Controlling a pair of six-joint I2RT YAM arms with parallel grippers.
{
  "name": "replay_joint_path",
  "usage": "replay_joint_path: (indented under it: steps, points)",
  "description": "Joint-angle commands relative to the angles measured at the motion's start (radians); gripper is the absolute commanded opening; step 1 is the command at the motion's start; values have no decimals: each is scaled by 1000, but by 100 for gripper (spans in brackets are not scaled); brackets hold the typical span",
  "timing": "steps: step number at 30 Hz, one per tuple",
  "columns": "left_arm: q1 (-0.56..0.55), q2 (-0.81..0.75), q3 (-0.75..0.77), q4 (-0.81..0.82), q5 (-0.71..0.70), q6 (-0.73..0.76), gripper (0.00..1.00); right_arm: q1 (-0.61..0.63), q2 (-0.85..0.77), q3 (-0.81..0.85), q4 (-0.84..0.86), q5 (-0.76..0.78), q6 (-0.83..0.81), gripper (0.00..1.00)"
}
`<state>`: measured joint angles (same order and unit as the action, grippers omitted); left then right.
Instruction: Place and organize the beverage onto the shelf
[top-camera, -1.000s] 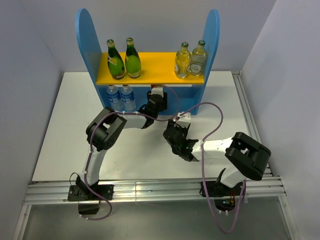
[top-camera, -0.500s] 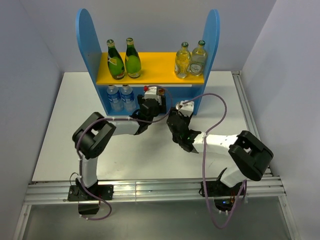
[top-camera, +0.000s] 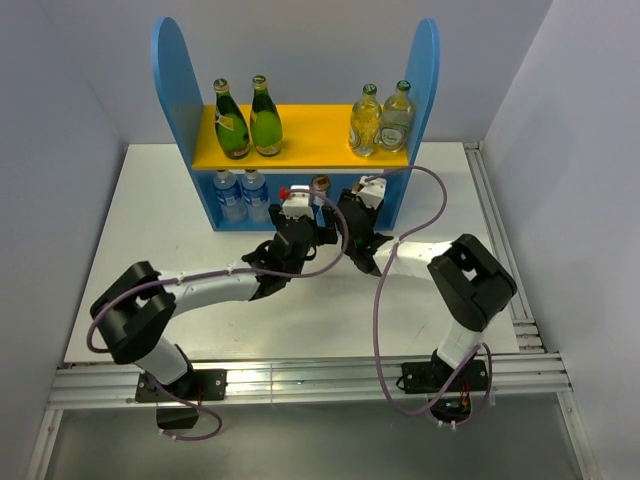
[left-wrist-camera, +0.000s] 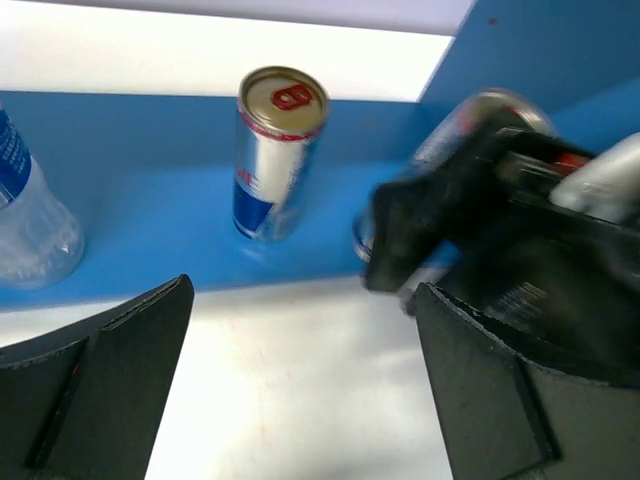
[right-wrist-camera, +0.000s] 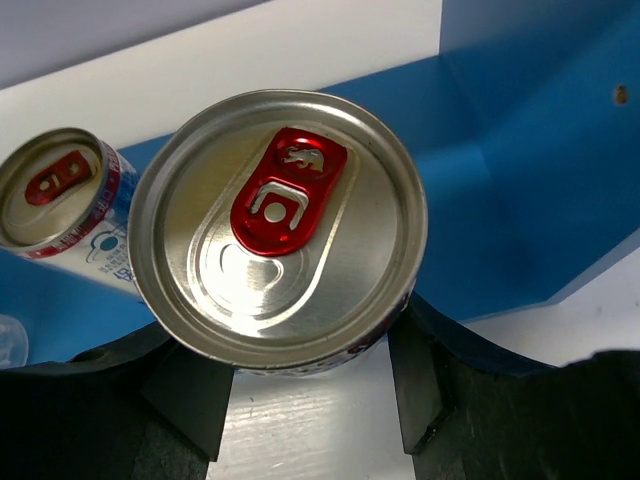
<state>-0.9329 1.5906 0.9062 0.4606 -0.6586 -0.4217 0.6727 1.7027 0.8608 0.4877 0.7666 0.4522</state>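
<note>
The left gripper (left-wrist-camera: 302, 300) hangs low over the white table (top-camera: 150, 230), its 2 fingers wide apart and holding nothing. Just beyond it, 1 silver-blue can (left-wrist-camera: 278, 150) stands upright on the lower level (left-wrist-camera: 150, 230) of the blue shelf (top-camera: 175, 90). To its right, the right gripper (right-wrist-camera: 300, 392) is clamped around a 2nd can (right-wrist-camera: 278, 225) at that level's front edge. I cannot tell whether it rests there. 2 water bottles (top-camera: 240, 195) stand at the left end. Above, the yellow board (top-camera: 310, 130) carries 2 green bottles (top-camera: 248, 122) on the left and 2 pale bottles (top-camera: 382, 120) on the right.
</note>
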Motion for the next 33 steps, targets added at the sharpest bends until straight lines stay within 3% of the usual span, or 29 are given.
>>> replay_joint_path:
  steps: [1, 11, 14, 15, 17, 27, 33]
  points:
    - [-47, -113, -10, -60, -38, -28, 99, -1, 3, 60, 45, -9, 49, 0]
    - [-202, -340, -105, -226, -179, -118, 99, -5, 67, 170, -50, 26, 62, 3]
    - [-234, -397, -131, -258, -217, -141, 99, -7, 89, 204, -69, 28, 48, 36]
    - [-242, -411, -138, -267, -228, -146, 99, -9, 103, 216, -80, 31, 49, 57]
    - [-259, -448, -153, -290, -262, -153, 99, -13, 118, 248, -123, 39, 59, 74]
    - [-333, -593, -208, -402, -383, -201, 99, -24, 133, 276, -150, 40, 54, 77]
    - [-368, -606, -196, -447, -418, -210, 99, -18, 78, 190, -68, 43, 31, 80]
